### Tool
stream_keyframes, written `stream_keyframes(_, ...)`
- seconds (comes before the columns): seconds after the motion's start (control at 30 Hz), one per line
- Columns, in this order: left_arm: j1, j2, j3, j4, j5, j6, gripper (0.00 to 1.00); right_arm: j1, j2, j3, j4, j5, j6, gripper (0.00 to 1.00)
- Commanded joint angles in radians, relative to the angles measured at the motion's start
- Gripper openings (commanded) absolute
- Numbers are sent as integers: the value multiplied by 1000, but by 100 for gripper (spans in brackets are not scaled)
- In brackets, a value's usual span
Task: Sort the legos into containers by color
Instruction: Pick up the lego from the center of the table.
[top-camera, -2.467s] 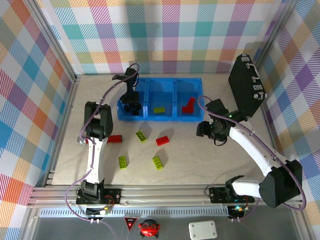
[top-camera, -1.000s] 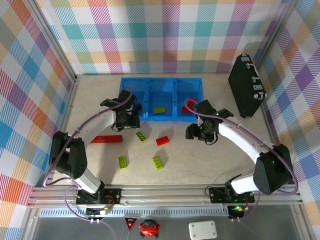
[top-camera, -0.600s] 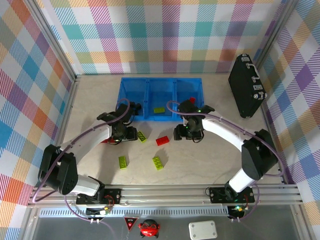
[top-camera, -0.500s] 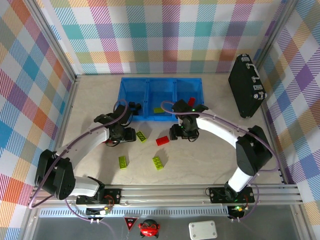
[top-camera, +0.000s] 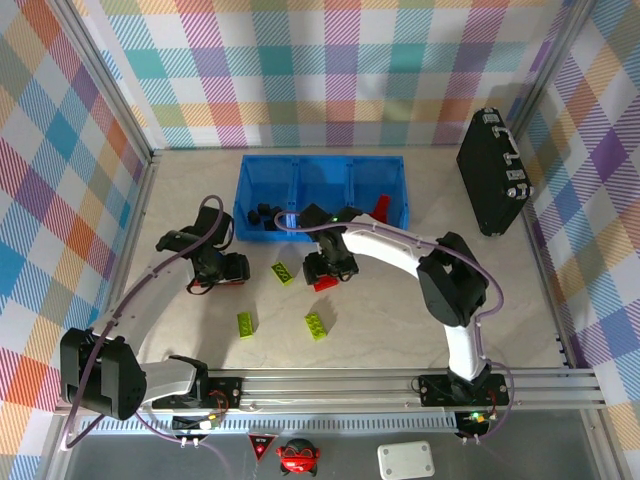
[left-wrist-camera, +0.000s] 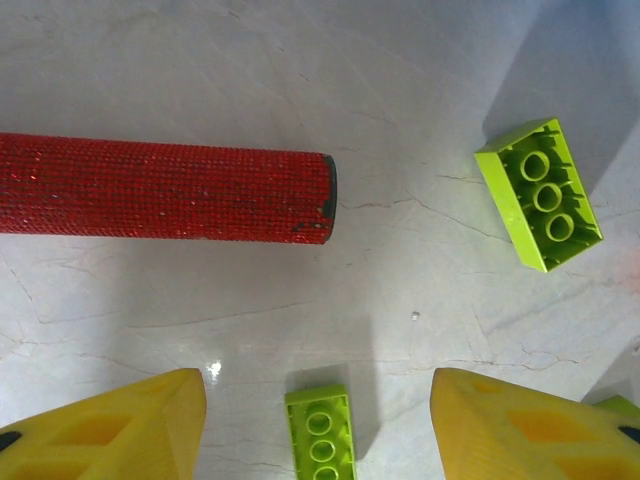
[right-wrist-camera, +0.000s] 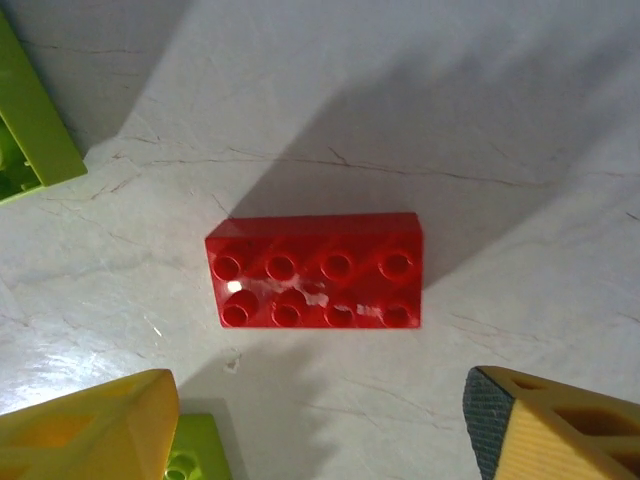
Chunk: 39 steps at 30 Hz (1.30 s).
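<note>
The tray (top-camera: 322, 160) is sitting at the far side of the bench (top-camera: 400, 310), with its three bins side by side. Black bricks (top-camera: 263, 213) are lying in its left bin and a red piece (top-camera: 380, 207) is lying in its right bin. The right arm is crossing in front of the middle bin.

The right gripper (top-camera: 325, 268) is hovering just in front of the tray's middle bin, directly over a loose red brick (top-camera: 325, 284). In the right wrist view this red brick (right-wrist-camera: 315, 270) is lying flat on the bench, studs up. The jaws are standing released, with the fingertips (right-wrist-camera: 90, 425) at either side, and neither is touching the brick.

The left gripper (top-camera: 222, 268) is hovering in front of the tray's left bin, near its left corner. Its jaws are also standing released and are grasping nothing. In the left wrist view a red bar (left-wrist-camera: 165, 195) is lying on the bench. A small green brick (left-wrist-camera: 322, 435) is lying between the two fingertips (left-wrist-camera: 100, 430), touching neither. A second green brick (left-wrist-camera: 540, 207) is lying hollow side up, apart from the bar's end.

In the top view three loose green bricks are lying in front of the tray. One (top-camera: 285, 272) is between the two grippers, and two (top-camera: 245, 322) (top-camera: 317, 325) are lying farther from the tray. A black case (top-camera: 492, 172) is standing to the right of the tray, well apart from it.
</note>
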Motion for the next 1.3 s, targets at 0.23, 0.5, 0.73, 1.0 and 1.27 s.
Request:
stream_keyframes(0.23, 43, 31, 20, 37, 74, 85, 61, 24, 117, 120, -75, 46, 27, 83)
stream_keyframes(0.5, 72, 42, 3, 55, 106, 96, 61, 26, 163, 150, -81, 59, 29, 82)
stream_keyframes(0.73, 80, 43, 4, 55, 101, 97, 61, 26, 169, 146, -88, 78, 23, 81)
stream_keyframes(1.0, 82, 45, 3, 53, 101, 98, 61, 26, 177, 134, -83, 79, 24, 77)
stream_keyframes(1.27, 82, 46, 3, 53, 101, 99, 61, 26, 178, 134, -77, 69, 21, 74)
